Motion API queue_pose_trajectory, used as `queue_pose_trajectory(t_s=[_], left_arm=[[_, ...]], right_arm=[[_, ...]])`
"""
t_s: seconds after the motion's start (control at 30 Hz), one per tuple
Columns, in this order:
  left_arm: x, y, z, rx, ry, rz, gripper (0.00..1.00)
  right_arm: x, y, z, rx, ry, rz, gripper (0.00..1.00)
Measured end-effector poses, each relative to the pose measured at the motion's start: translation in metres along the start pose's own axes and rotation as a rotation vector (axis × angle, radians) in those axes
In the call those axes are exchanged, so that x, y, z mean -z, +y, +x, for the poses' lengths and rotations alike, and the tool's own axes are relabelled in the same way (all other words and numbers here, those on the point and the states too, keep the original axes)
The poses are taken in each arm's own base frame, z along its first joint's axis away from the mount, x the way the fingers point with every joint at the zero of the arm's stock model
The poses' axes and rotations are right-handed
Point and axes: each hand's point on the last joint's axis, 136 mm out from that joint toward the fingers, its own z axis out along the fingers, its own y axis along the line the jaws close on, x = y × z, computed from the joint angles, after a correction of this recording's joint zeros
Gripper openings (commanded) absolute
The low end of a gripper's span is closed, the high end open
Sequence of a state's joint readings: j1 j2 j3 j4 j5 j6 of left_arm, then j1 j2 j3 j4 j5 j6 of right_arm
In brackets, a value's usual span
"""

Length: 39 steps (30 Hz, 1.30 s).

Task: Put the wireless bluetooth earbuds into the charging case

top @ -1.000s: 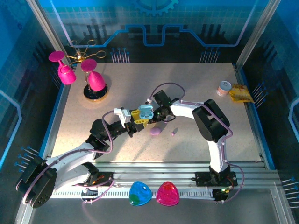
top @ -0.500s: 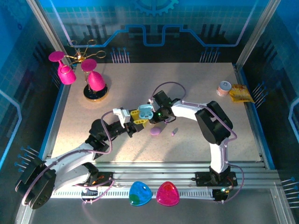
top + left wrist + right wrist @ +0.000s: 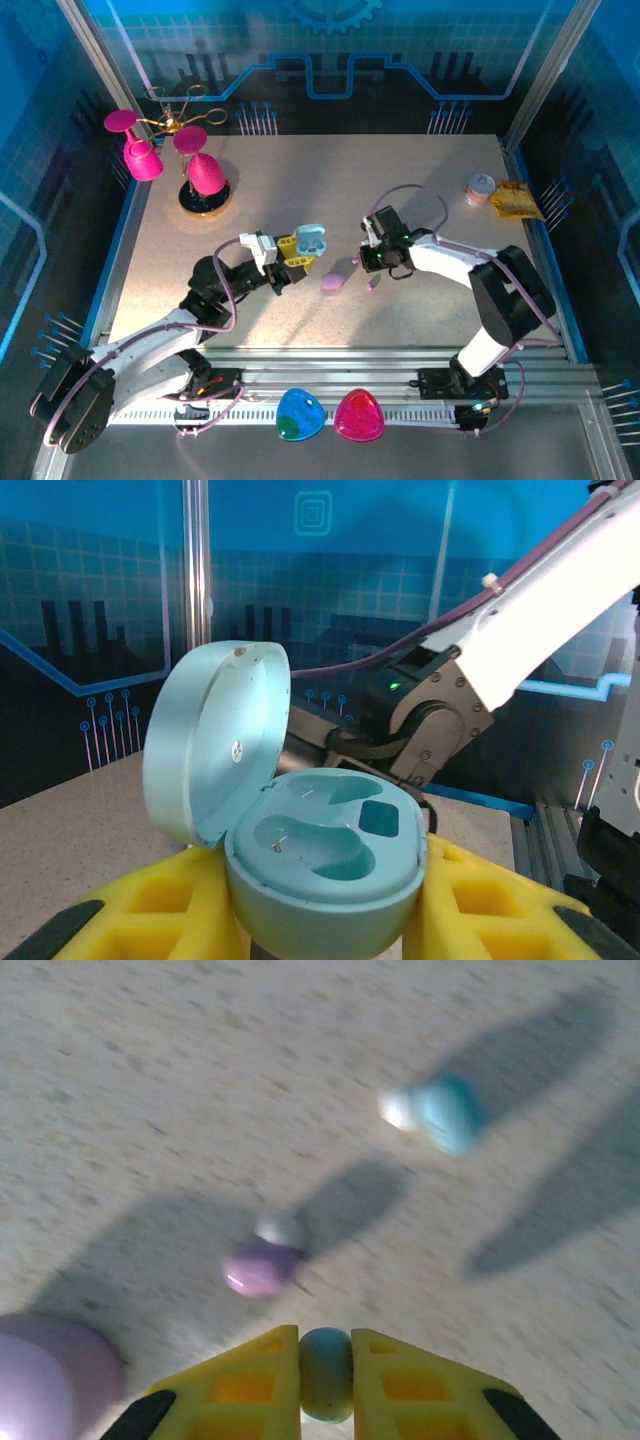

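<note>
right pincer (image 3: 326,1388): narrow, nipping a pale earbud (image 3: 326,1360); swung off the case (image 3: 320,855), now low over the worktop (image 3: 150,1080)
left pincer (image 3: 325,925): clamped on the case, lid up, wells empty
purple earbud (image 3: 262,1266): just ahead of right pincer
blue earbud (image 3: 445,1112): farther ahead
meaning: one bud in hand, none seated yet

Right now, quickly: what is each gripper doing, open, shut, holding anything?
Left gripper: closed on the open pale blue charging case.
Right gripper: closed on a pale blue earbud.
</note>
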State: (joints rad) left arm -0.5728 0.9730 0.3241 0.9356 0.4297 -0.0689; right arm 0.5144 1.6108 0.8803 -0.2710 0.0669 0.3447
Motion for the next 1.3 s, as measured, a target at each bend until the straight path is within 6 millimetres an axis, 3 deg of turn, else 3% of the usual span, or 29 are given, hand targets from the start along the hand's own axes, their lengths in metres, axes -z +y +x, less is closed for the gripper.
queue_pose_trajectory(t_s=[0.17,0.3,0.63,1.3], left_arm=[[0.000,0.000,0.003,0.005,0.010,-0.001,0.21],[0.000,0.001,0.004,0.007,0.014,-0.002,0.21],[-0.001,0.002,0.008,0.014,0.025,-0.003,0.20],[-0.002,0.002,0.009,0.015,0.027,-0.004,0.20]], right_arm=[[0.009,-0.045,0.025,-0.058,0.008,0.142,0.10],[0.008,-0.062,0.041,-0.091,0.033,0.199,0.11],[0.006,-0.059,0.046,-0.128,0.035,0.180,0.21],[0.004,-0.042,0.049,-0.153,0.037,0.074,0.26]])
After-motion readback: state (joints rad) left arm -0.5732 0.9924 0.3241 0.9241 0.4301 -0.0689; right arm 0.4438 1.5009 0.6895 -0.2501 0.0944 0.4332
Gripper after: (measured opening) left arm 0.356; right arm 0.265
